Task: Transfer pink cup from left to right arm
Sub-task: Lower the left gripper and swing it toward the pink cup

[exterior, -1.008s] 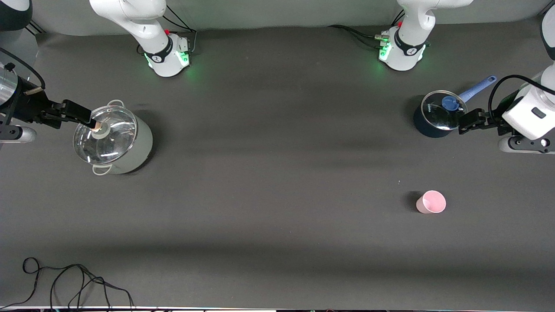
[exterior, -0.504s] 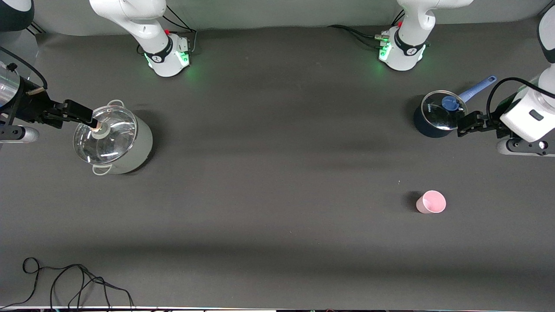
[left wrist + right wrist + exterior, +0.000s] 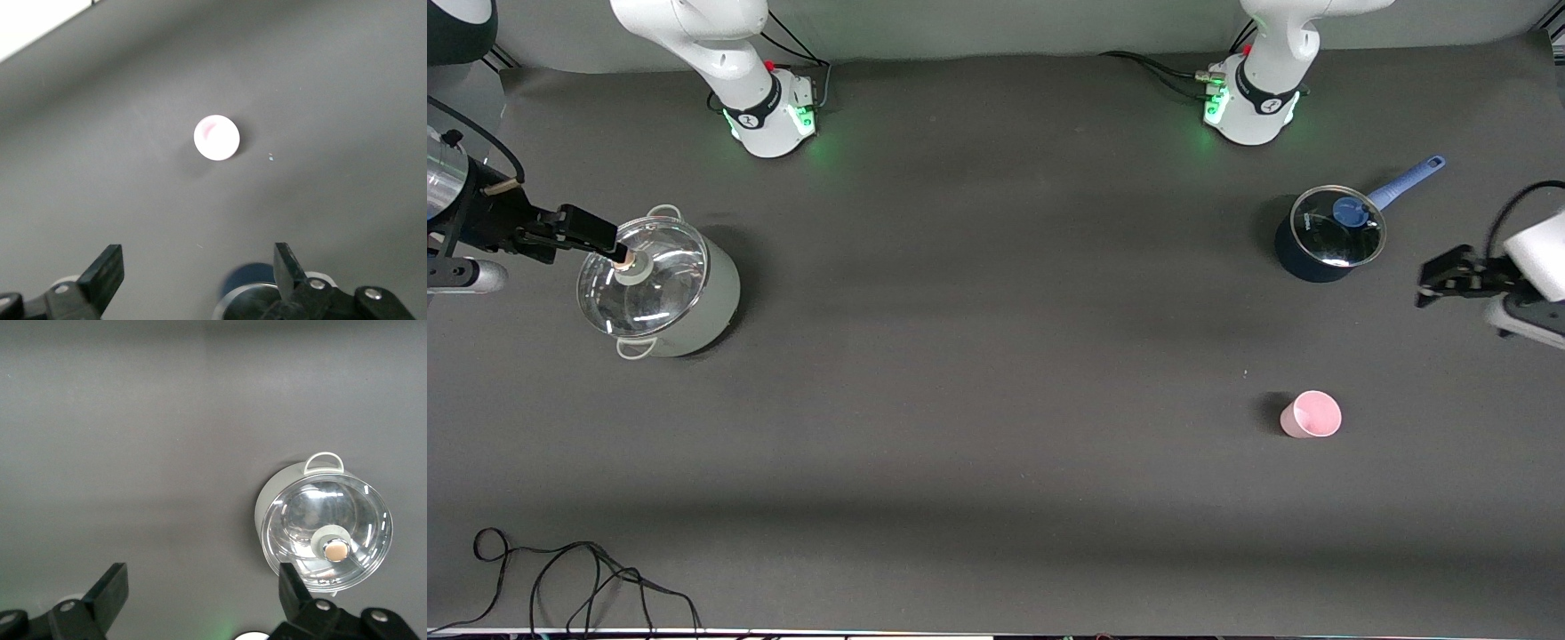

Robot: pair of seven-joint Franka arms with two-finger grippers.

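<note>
The pink cup point(image 3: 1311, 414) stands upright on the dark table toward the left arm's end, nearer to the front camera than the blue saucepan point(image 3: 1296, 260). My left gripper point(image 3: 1430, 283) is open and empty, up in the air beside the saucepan toward the table's end. In the left wrist view the cup point(image 3: 216, 138) shows from above, well apart from the open left gripper point(image 3: 197, 273). My right gripper point(image 3: 605, 242) is open and empty, over the rim of the white pot point(image 3: 698, 307). It shows open in the right wrist view point(image 3: 200, 593).
The white pot point(image 3: 267, 500) has a glass lid with a knob point(image 3: 335, 550). The blue saucepan point(image 3: 243, 277) has a glass lid and a long blue handle point(image 3: 1405, 180). A black cable point(image 3: 569, 573) lies at the front corner at the right arm's end.
My left gripper has moved away from the blue saucepan toward the table's end and a little toward the cup's side. The right arm and the cup have not moved.
</note>
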